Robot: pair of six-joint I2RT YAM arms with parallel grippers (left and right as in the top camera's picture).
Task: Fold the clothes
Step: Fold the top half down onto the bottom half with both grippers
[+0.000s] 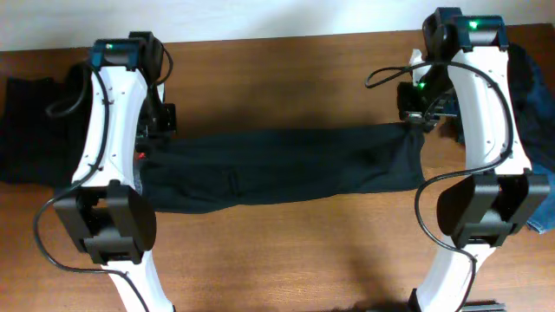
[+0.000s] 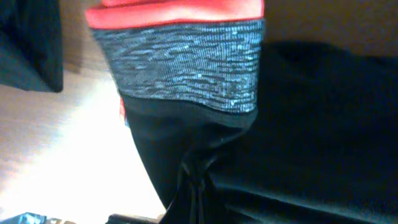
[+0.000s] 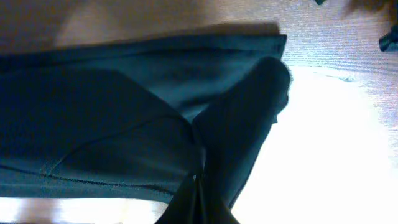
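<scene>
Left fingers (image 1: 149, 149) were pressed together, pinching one end of the trousers (image 1: 277, 165). In the left wrist view the black cloth gathered into folds running down toward them. Right fingers (image 1: 416, 124) were likewise closed on the other end, which rose to a small peak at the pinch.

Between the two pinches the trousers hung stretched lengthwise above the counter (image 1: 286, 78), mostly flat, with a few creases near the middle.

Just beyond the left fingers I saw a band (image 2: 180, 62), red over grey, its grey edge meeting the black cloth. I could not tell whether it belonged to the trousers.

Outboard of the left fingers, well apart, lay a black heap (image 1: 26, 121). Outboard of the right fingers were jeans (image 1: 539, 95) at the counter's edge, partly hidden by the arm.
</scene>
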